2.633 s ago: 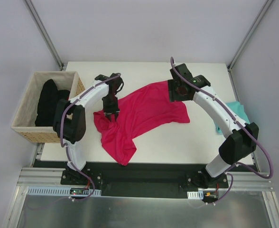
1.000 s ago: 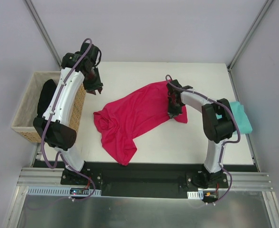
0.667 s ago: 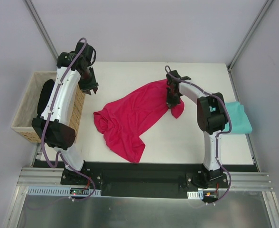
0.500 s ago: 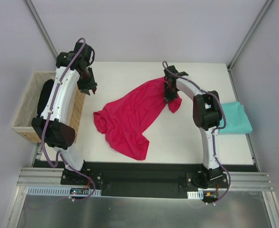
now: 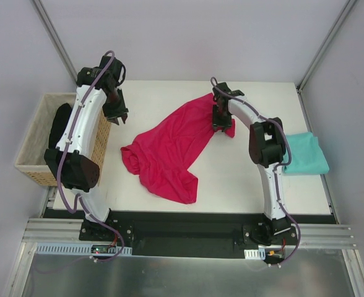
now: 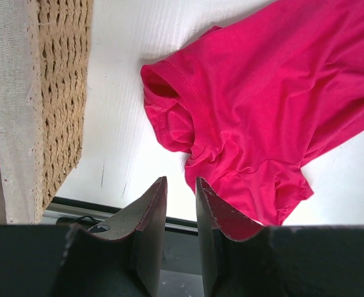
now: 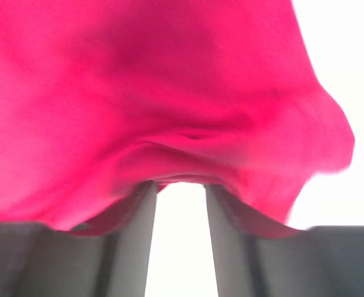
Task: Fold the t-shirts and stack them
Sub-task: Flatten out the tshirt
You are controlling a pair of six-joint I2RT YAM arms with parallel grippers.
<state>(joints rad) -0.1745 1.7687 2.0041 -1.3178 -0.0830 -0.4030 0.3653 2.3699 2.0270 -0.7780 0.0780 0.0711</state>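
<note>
Sprawling crimson t-shirt [image 5: 169,148], right hand [image 7: 179,184] parted at its far edge, left hand [image 6: 181,180] slightly parted, empty, beside basket [image 6: 58,93]

No legible text or markings anywhere

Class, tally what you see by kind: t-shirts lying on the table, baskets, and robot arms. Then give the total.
T-shirts on the table: 2 (crumpled crimson-pink cloth t-shirt, teal cloth t-shirt)
Woven wicker basket: 1
White-and-black robot arms: 2 (left arm, right arm)
Total: 5
</note>
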